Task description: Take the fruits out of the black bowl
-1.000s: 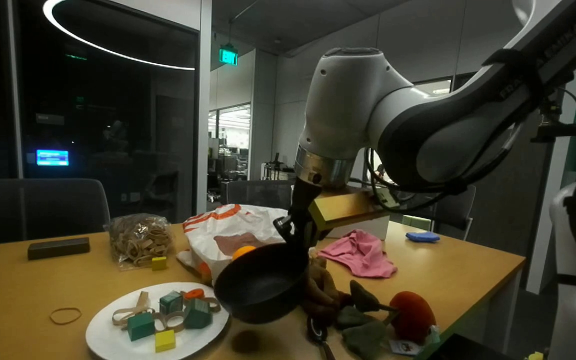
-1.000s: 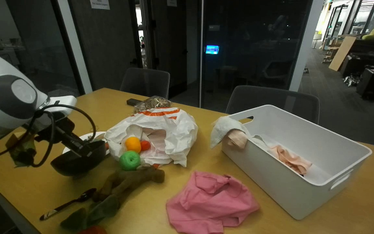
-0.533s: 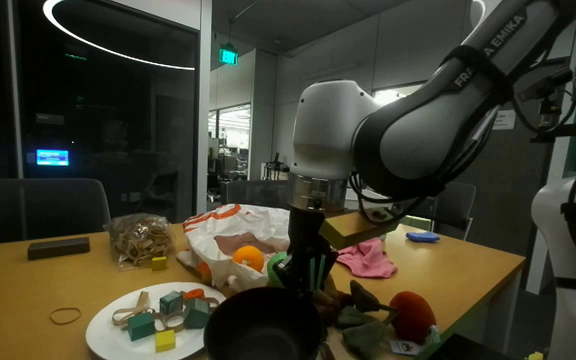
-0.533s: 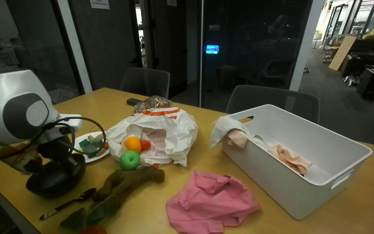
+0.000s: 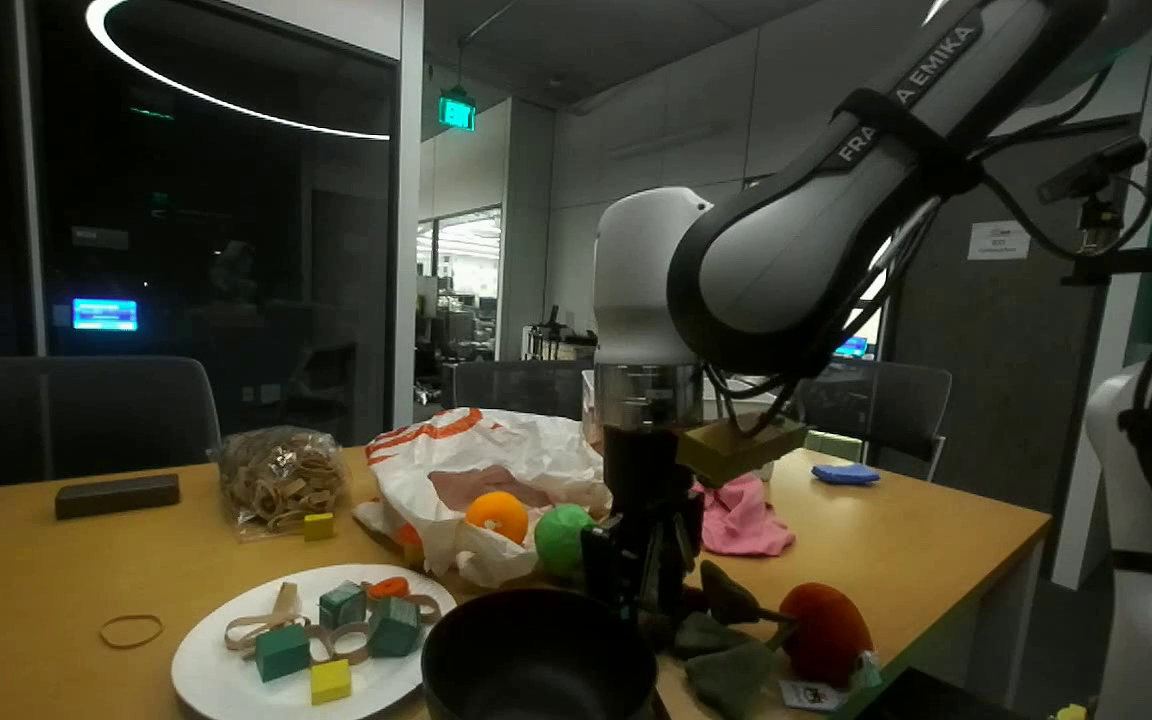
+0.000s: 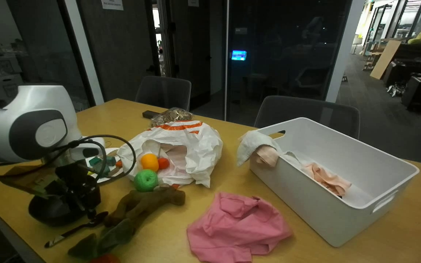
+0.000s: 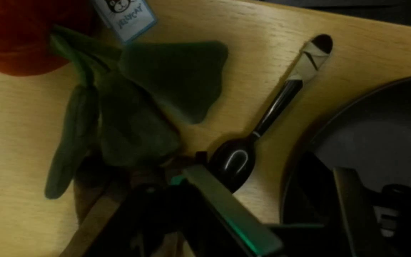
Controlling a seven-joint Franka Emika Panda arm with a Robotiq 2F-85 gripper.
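Note:
The black bowl (image 5: 541, 650) stands upright on the table, with no fruit showing inside it in the wrist view or in an exterior view. My gripper (image 7: 269, 171) is open at its rim: one finger (image 7: 227, 207) is outside, over a spoon, and the opposite one reaches above the bowl's inside. Nothing appears gripped. The fruits lie outside the bowl: the orange one (image 6: 150, 162) at the mouth of the white bag, the green one (image 6: 146, 180) just in front of it. In an exterior view the gripper stands beside the green fruit (image 5: 563, 541), partly in front of it.
A dark spoon (image 7: 232, 162) and a plush toy with green leaves (image 6: 117, 233) lie beside the bowl. The white plate (image 5: 206, 650) holds blocks and bands. A red round fruit (image 6: 163, 163), pink cloth (image 6: 236, 226) and white bin (image 6: 291, 190) are farther off.
The bowl, tilted and held off the table by its rim a second ago, has come down level onto the table. My gripper has opened and let go of it.

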